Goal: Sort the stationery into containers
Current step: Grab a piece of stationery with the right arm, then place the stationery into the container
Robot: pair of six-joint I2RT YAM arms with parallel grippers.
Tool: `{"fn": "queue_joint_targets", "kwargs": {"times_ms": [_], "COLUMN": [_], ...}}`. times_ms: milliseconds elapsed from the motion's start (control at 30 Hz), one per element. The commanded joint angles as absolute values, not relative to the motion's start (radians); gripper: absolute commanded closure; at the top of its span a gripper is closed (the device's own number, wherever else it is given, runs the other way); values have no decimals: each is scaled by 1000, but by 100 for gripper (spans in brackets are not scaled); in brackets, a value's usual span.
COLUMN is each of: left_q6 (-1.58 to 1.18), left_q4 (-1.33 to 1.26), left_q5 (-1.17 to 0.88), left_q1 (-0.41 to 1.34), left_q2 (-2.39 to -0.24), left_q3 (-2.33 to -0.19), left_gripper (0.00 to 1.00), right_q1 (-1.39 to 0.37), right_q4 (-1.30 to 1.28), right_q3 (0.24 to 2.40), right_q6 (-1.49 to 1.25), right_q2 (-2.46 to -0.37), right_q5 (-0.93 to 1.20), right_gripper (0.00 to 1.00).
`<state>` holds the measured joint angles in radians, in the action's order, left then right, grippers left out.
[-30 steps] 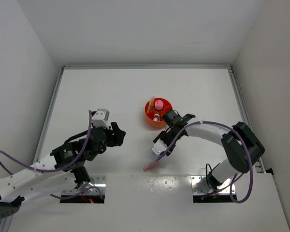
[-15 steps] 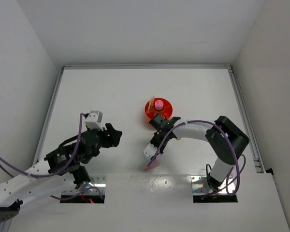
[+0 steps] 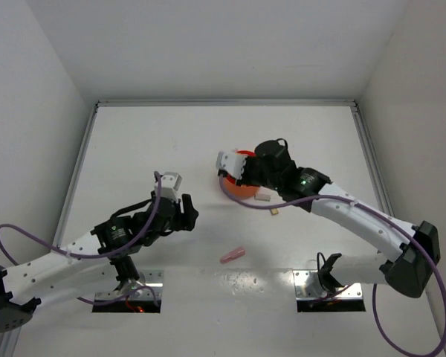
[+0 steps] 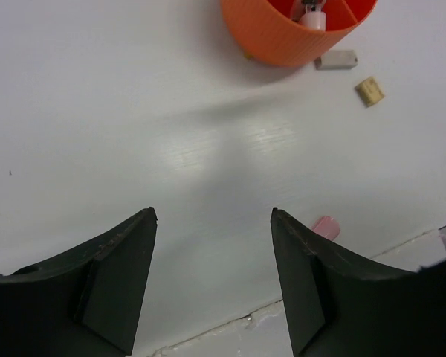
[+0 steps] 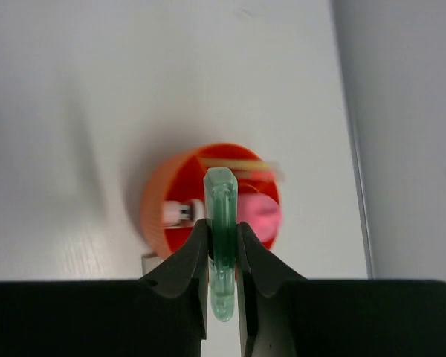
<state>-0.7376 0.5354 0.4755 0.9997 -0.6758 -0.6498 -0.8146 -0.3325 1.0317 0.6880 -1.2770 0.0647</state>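
Now your right gripper (image 5: 223,234) pinches green pen (image 5: 221,190) over orange tub (image 5: 150,216); your left gripper (image 4: 214,223) stands open, empty, above table (image 4: 97,111); pink stick (image 3: 233,255) lies apart from tub

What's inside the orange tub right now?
The orange tub holds a pink-capped tube, a cream stick and a white-tipped piece. The green pen in the right gripper hides the middle.

I've got a plain orange tub (image 4: 282,41) on a white counter (image 4: 134,111). A translucent green pen (image 5: 223,201) sits between black jaws. There's a pink cap (image 5: 259,212) inside the tub. Outside it lie a pink stick (image 3: 233,255), a tan block (image 4: 369,91) and a pale grey block (image 4: 336,59).
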Motion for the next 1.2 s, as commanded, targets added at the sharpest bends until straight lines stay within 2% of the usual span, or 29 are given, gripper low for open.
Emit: {"fn": "queue_joint_targets", "kwargs": {"times_ms": [0, 233, 333, 433, 533, 667, 733, 1167], "left_q6": [-721, -721, -721, -721, -721, -712, -712, -712], "left_q4": [511, 502, 502, 502, 502, 502, 502, 502], "left_q5": [448, 448, 448, 448, 448, 457, 457, 457], "left_q1": [991, 991, 991, 991, 991, 991, 991, 991], "left_q2": [-703, -693, -684, -674, -664, -664, -664, -663], "left_q3": [-666, -675, -664, -655, -644, -644, -644, -644], "left_gripper": [31, 31, 31, 31, 31, 31, 31, 30], "right_q1": [-790, -712, -632, -586, -532, -500, -488, -382], "right_q4": [-285, -431, -465, -459, -261, -88, -49, 143], "right_q3": [1063, 1141, 1141, 1172, 1125, 1080, 1066, 1118], "right_q6": [296, -139, -286, -305, -158, 63, 133, 155], "right_q2": [-1246, -1301, -1350, -1400, -1401, -1388, -1399, -1632], "right_q5": [-303, -483, -398, -354, -341, -17, 58, 238], "right_gripper": [100, 100, 100, 100, 100, 100, 100, 100]}}
